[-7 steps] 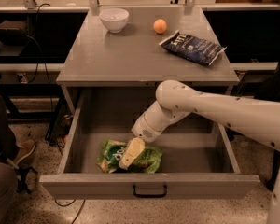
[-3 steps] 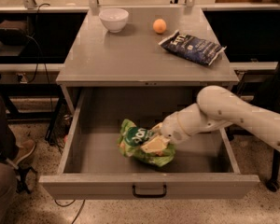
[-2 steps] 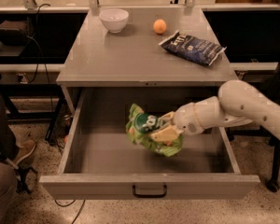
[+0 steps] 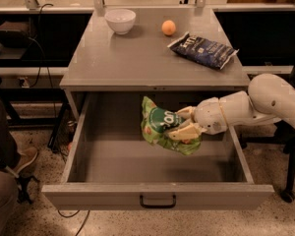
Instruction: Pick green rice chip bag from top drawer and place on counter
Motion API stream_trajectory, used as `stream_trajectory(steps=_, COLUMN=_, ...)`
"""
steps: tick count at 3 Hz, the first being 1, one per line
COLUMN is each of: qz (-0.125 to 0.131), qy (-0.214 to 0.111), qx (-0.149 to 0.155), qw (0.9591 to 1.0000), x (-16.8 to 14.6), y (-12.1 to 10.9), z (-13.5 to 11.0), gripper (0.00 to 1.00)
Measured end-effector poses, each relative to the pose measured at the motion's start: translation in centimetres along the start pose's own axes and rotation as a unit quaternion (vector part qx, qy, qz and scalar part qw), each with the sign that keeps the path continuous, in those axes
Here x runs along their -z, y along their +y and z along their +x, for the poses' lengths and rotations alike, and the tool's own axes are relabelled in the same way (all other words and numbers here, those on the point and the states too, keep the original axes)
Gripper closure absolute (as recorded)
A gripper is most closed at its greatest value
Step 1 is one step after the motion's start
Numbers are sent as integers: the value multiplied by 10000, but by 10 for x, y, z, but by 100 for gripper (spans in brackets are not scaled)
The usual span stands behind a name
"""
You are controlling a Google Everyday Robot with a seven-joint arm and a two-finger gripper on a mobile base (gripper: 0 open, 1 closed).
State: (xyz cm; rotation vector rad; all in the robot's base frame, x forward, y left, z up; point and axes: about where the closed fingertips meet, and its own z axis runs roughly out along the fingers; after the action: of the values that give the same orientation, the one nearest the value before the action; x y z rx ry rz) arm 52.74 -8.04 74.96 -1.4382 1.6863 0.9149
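Note:
The green rice chip bag [image 4: 162, 127] hangs crumpled in my gripper [image 4: 186, 122], lifted clear of the floor of the open top drawer [image 4: 157, 198]. The gripper is shut on the bag's right side, its tan fingers [image 4: 185, 130] pinching it. My white arm reaches in from the right over the drawer's right wall. The bag sits just below the front edge of the grey counter [image 4: 128, 58], over the drawer's back half. The drawer's black handle [image 4: 158, 201] shows at the front centre.
On the counter lie a dark blue chip bag [image 4: 203, 49] at the right, an orange [image 4: 168, 27] and a white bowl [image 4: 120, 20] at the back. A person's leg and shoe [image 4: 7, 168] are at the left.
The gripper took hold of the green bag on the drawer floor, then lifted it up and to the right, towards the counter's front edge. The arm swung rightwards.

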Motion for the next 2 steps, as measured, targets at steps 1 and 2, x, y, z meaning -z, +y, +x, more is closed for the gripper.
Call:
stream_trajectory(steps=1, qz=463, qy=20, qx=52, qw=9989, x=18, y=-1, z=-22, gripper=100)
stream_trajectory(steps=2, qz=1196, qy=-37, qx=415, qw=9919, x=50, y=-3, z=-70, gripper=100)
